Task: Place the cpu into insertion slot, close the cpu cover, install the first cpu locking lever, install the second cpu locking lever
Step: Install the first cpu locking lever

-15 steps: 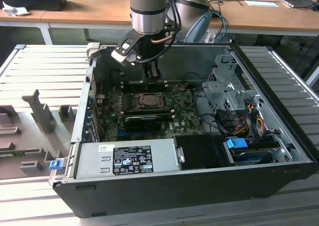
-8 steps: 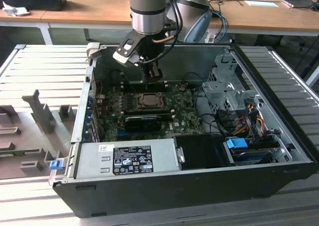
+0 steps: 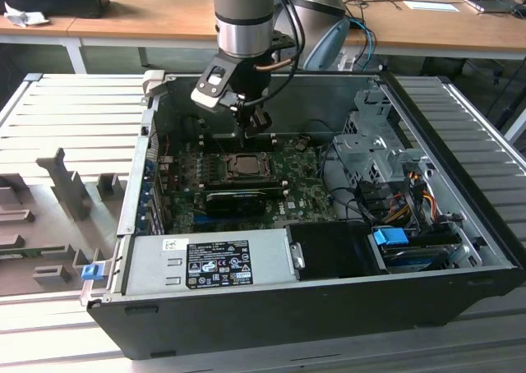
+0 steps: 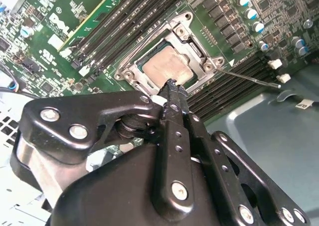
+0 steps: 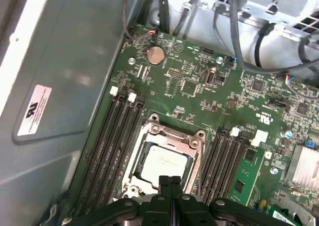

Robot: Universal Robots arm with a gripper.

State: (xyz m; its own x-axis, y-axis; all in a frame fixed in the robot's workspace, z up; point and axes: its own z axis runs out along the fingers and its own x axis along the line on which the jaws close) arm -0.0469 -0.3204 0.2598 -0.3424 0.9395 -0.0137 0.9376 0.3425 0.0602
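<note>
Inside the open computer case (image 3: 329,311) on my slatted grey counter (image 3: 49,118), the arm reaches down from above and its hand (image 3: 256,125) hangs just over the processor socket, in the exterior view. The hand is clenched: in both wrist views its two black fingers (image 5: 164,186) are pressed flat together with nothing between them.

The cpu (image 5: 162,161) lies flat in the insertion slot (image 3: 228,169) on the green board (image 5: 199,86), its pale silver face up. The cpu cover (image 5: 172,134) is down over it, and the chip's face shows through the window in the frame. In the second wrist view the fingertips of the hand (image 4: 173,86) line up with the edge of the cpu (image 4: 167,66) nearest the camera, at the rim of the cpu cover (image 4: 149,49). I cannot tell from here whether they touch the metal.

One thin locking lever (image 4: 249,78) juts out from the corner of the socket and slants across the memory slots (image 4: 234,86), not latched down. More memory slots (image 5: 112,136) flank the socket on its other side, and a coin cell (image 5: 155,55) sits on the board beyond the end of the slots under the lever.

In the exterior view a grey power supply (image 3: 205,262) lies along the near wall of the case, and a long black card (image 3: 242,200) lies just in front of the socket
</note>
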